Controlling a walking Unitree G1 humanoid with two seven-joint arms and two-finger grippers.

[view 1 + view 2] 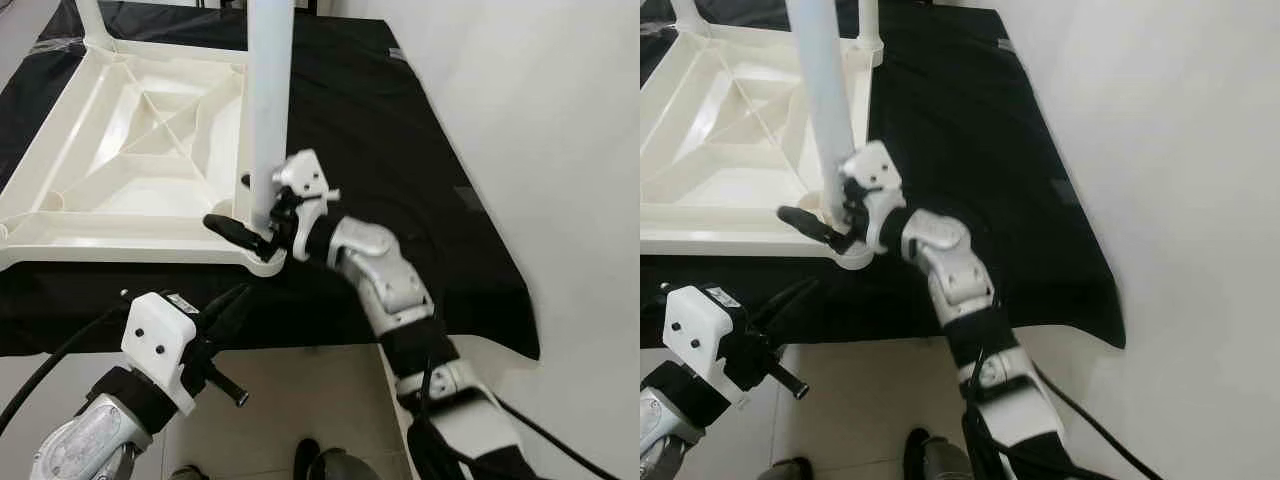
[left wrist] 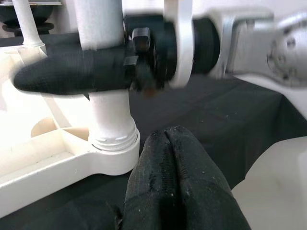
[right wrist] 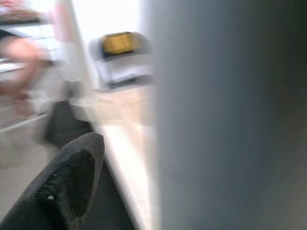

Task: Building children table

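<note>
White plastic table top (image 1: 120, 130) lies upside down on a black cloth (image 1: 400, 150) covering a work surface, ribbed underside facing up. 1 white table leg (image 1: 268, 110) stands upright in the corner socket (image 1: 262, 262) nearest the robot; in the left wrist view the leg's ridged collar sits in the round socket (image 2: 112, 158). A 2nd leg (image 1: 869, 20) stands in the far corner on the same side, and another leg (image 1: 92, 20) rises at the far left corner.

Right gripper (image 1: 262, 225) is at the lower part of the near leg, just above the socket. Its 2 black fingers sit around the leg, 1 finger (image 1: 235, 230) crossing the near face and pointing toward the robot's left, the white wrist housing (image 1: 305, 180) pressed in from the right side. Looks like it is open around the leg. Right wrist view is blurred: the leg fills the right side, very close, with 1 dark fingertip (image 3: 67, 187) beside it.

Left gripper (image 1: 225, 310) hovers below the table edge, near the same corner, apart from table and leg. Its fingers (image 2: 177, 187) are pressed together, holding nothing, tips pointing up toward the socket.

White wall (image 1: 560, 150) on the right, pale tiled floor (image 1: 300, 400) below. Dark shoe-like shape (image 1: 305, 458) at the bottom edge, too cut off to tell more
</note>
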